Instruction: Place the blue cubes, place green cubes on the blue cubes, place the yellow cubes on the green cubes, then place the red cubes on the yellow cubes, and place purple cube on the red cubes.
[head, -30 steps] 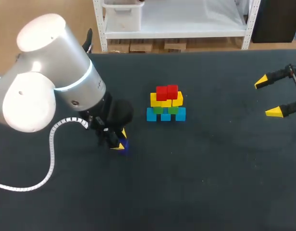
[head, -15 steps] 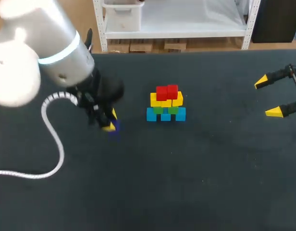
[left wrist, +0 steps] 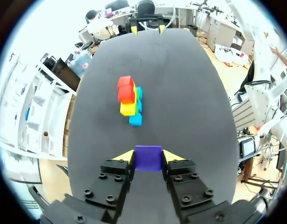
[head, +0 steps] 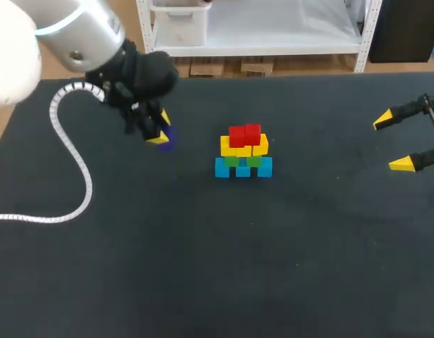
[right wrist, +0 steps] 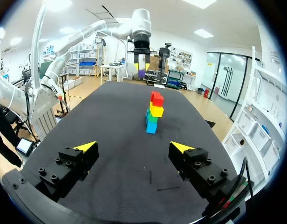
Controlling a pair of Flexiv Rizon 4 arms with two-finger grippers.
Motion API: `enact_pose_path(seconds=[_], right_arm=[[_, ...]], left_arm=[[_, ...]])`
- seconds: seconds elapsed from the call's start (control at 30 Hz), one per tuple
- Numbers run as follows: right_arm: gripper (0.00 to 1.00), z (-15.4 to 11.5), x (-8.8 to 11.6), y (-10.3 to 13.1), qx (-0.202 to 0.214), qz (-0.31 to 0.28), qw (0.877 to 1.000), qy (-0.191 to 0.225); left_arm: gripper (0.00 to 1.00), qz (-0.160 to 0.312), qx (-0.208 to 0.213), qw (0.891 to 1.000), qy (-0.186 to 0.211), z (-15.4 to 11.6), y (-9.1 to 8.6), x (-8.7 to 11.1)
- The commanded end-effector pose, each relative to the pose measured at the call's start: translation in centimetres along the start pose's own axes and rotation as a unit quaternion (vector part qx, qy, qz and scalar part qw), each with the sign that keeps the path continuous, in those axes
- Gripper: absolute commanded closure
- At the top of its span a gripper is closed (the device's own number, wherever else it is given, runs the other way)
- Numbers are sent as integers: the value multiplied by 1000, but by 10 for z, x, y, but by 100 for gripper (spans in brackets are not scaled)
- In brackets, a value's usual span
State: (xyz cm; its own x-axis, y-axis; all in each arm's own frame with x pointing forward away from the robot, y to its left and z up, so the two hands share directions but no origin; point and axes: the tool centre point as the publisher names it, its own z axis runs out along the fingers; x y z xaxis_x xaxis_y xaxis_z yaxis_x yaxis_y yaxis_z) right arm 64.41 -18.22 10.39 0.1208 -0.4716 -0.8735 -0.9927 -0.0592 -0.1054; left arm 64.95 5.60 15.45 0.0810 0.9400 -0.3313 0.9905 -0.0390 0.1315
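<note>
Between left jaws, clamped from both sides: purple cube (left wrist: 148, 157). Ahead on surface (left wrist: 190, 93), a stack: blue cubes (left wrist: 135, 119) at base, green cubes (head: 232, 161), yellow cubes (left wrist: 128, 109), red cubes (left wrist: 126, 90) on top. Far edge: right jaws wide apart, nothing held.

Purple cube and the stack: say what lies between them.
Only bare table lies between the purple cube and the stack, per the left wrist view.
</note>
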Motion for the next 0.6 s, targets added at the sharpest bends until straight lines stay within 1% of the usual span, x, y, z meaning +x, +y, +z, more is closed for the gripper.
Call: enact_pose_path(seconds=[0.03, 0.23, 0.27, 0.6], right_arm=[[0, 0, 0, 0, 0, 0, 1000, -1], [0, 0, 0, 0, 0, 0, 1000, -1], [0, 0, 0, 0, 0, 0, 1000, -1], [0, 0, 0, 0, 0, 0, 1000, -1]], left_arm=[[100, 11, 12, 1000, 19, -3, 10, -21], [100, 24, 12, 1000, 11, -4, 11, -47], [100, 24, 12, 1000, 3, -4, 12, -52], [100, 23, -10, 1000, 4, 1, 24, -86]])
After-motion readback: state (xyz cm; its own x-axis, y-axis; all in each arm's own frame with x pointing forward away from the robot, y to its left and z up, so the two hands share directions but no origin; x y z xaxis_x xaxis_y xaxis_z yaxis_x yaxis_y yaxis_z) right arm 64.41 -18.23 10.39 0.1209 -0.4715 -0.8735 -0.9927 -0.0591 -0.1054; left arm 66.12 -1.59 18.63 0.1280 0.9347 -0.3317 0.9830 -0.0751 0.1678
